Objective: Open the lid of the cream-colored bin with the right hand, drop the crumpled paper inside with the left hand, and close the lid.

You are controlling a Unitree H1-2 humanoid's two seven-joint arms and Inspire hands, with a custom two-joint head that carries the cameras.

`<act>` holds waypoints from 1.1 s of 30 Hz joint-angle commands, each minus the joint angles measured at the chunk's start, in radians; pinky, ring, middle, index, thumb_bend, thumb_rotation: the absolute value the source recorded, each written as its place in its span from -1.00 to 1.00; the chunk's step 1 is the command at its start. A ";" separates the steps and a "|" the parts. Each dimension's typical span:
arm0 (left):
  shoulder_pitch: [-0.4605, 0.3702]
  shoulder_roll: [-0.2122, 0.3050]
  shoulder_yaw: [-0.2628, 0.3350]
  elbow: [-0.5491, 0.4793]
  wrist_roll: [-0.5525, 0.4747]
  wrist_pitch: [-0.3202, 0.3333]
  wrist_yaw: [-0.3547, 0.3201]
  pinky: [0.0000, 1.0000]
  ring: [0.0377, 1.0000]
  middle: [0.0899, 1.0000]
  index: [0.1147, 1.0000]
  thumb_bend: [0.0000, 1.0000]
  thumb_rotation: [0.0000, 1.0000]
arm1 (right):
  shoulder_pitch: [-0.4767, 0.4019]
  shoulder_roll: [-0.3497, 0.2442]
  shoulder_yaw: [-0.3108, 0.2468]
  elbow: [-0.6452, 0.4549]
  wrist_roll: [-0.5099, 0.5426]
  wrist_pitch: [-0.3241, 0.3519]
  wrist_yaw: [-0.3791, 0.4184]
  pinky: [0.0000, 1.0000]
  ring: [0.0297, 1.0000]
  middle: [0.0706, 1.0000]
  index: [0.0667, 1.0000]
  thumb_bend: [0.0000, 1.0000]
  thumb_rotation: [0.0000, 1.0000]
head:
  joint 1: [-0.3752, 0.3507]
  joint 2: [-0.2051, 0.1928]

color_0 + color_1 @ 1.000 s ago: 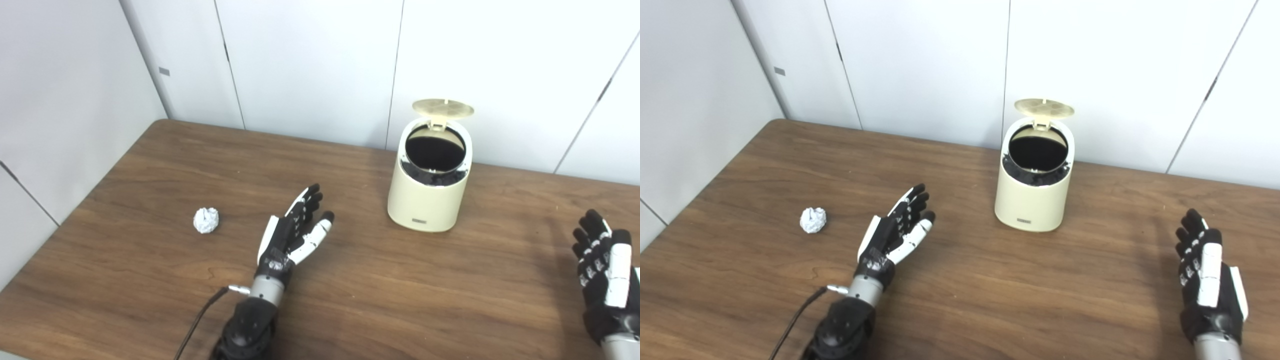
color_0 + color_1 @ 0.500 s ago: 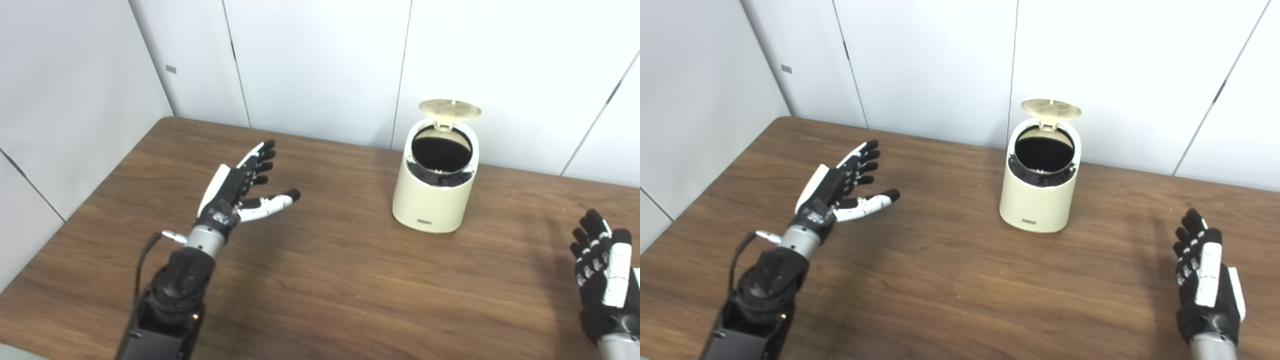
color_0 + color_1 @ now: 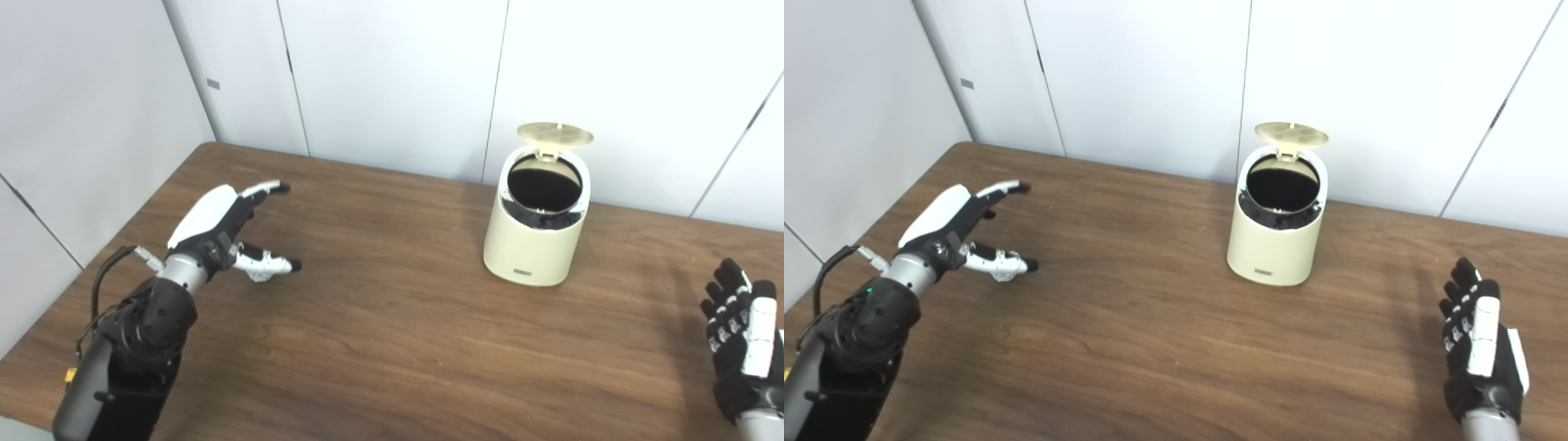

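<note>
Standing at two o'clock on the bench (image 3: 392,343), cream-colored bin (image 3: 531,245) with lid (image 3: 555,133) raised, crumpled paper (image 3: 260,275) at nine o'clock, mostly hidden beneath left hand (image 3: 223,229), fingers (image 3: 260,188) spread above it, right hand (image 3: 1479,343) at four o'clock, empty, fingers released

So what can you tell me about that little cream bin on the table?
The cream bin is a small, rounded, smooth plastic-looking tub standing upright on the wooden table, near the far edge by the white wall. Its round lid is hinged at the back and stands open, showing a dark interior. A small label sits low on its front. Neither hand touches it.
</note>
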 commanded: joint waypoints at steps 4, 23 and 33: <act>-0.010 0.072 -0.002 0.007 0.149 -0.004 -0.070 0.53 0.84 0.82 0.75 0.90 -0.75 | -0.039 -0.016 0.004 -0.051 0.006 0.008 0.008 1.00 0.97 0.96 0.93 0.01 1.00 | 0.004 0.002; -0.050 0.011 -0.015 0.213 0.191 -0.005 -0.061 0.38 0.62 0.66 0.62 0.75 -0.97 | -0.048 -0.036 0.016 -0.030 0.030 0.048 0.035 1.00 1.00 0.97 0.99 0.03 1.00 | -0.003 0.015; -0.074 -0.005 -0.051 0.284 0.111 -0.058 0.105 0.26 0.46 0.49 0.51 0.79 -1.00 | -0.041 -0.056 0.020 -0.037 0.026 0.052 0.043 1.00 0.97 0.93 0.97 0.01 1.00 | -0.001 0.021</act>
